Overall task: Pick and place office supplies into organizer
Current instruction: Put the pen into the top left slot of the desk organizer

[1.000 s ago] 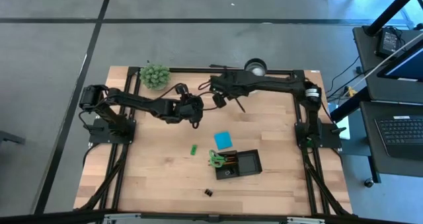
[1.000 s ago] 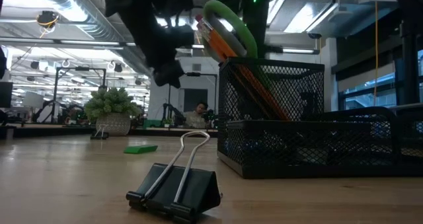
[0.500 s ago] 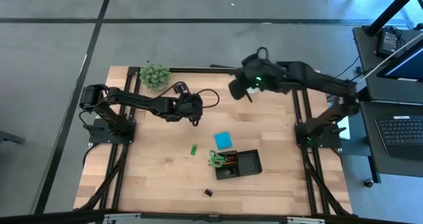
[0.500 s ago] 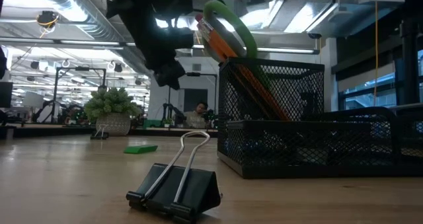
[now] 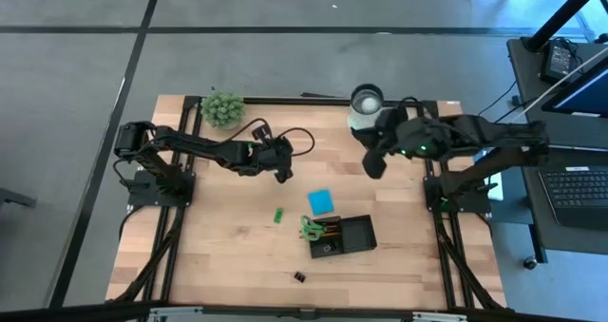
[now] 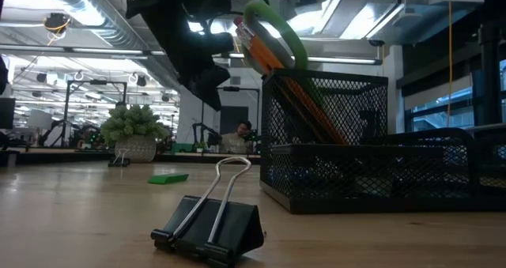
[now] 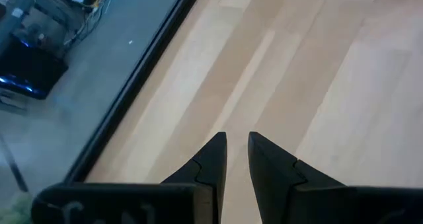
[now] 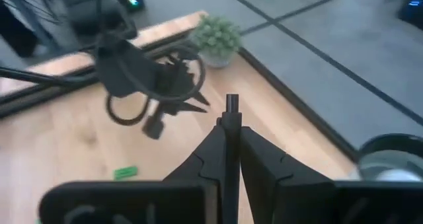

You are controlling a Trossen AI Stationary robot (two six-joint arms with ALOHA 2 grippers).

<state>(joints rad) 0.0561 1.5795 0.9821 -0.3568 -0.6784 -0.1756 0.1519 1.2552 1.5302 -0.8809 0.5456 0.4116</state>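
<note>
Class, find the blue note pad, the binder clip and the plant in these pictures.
blue note pad (image 5: 321, 201), high view, middle of its top.
binder clip (image 6: 220, 226), low view, black body.
plant (image 5: 222, 109), high view, centre of its foliage.

On the wooden table (image 5: 228, 246): 1 black mesh organizer (image 5: 344, 236) with 3 compartments, 1 pair of green-handled scissors (image 5: 310, 229) and several orange pencils (image 6: 273, 58), too bunched to count, standing in it. Loose on the boards lie 1 blue note pad (image 5: 321, 201), 1 small green block (image 5: 278, 215) and 1 black binder clip (image 5: 299, 277). There is 1 black pen (image 8: 230, 128). Also present: 1 fuzzy green plant ball (image 5: 222, 108), 1 white cup (image 5: 367, 101), and 2 dark robot arms.
</note>
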